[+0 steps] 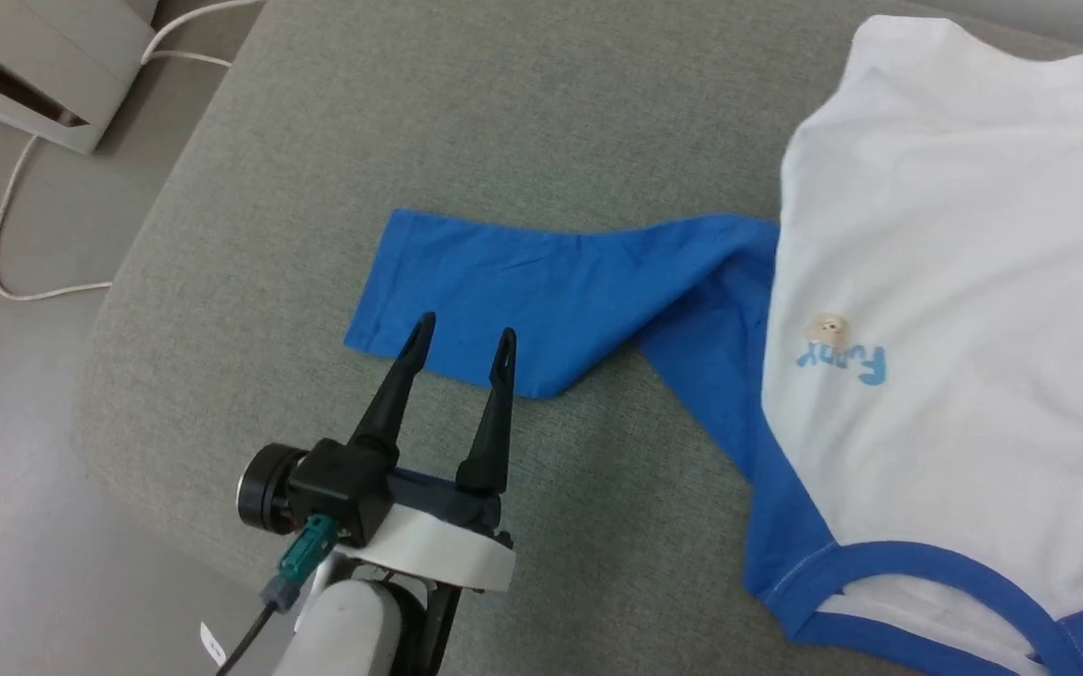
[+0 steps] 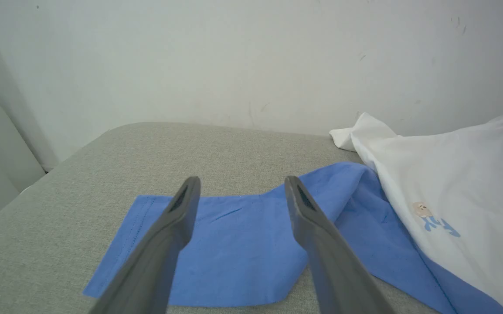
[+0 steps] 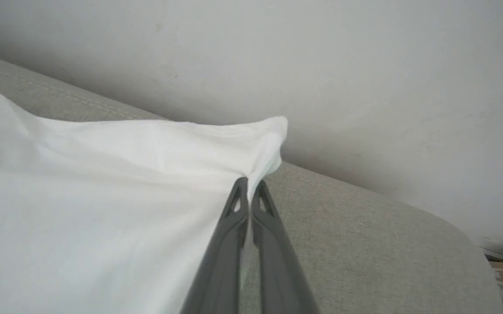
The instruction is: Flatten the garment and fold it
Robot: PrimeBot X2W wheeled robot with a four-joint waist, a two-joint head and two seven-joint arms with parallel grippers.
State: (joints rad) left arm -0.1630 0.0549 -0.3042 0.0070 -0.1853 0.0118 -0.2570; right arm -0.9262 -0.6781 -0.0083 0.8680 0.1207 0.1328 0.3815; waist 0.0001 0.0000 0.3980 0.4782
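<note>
Bright, even, diffuse light; soft shadows; the garment (image 1: 954, 282) looks slightly overexposed.

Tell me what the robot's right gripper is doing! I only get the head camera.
Observer: The right gripper is shut, pinching the white edge of the T-shirt.
Operator: Is the shirt flat there?
Observer: No. The cloth bunches at the pinch, and its corner sticks up past the fingertips.
Operator: What's under it?
Observer: The grey cushion, bare on that side.
</note>
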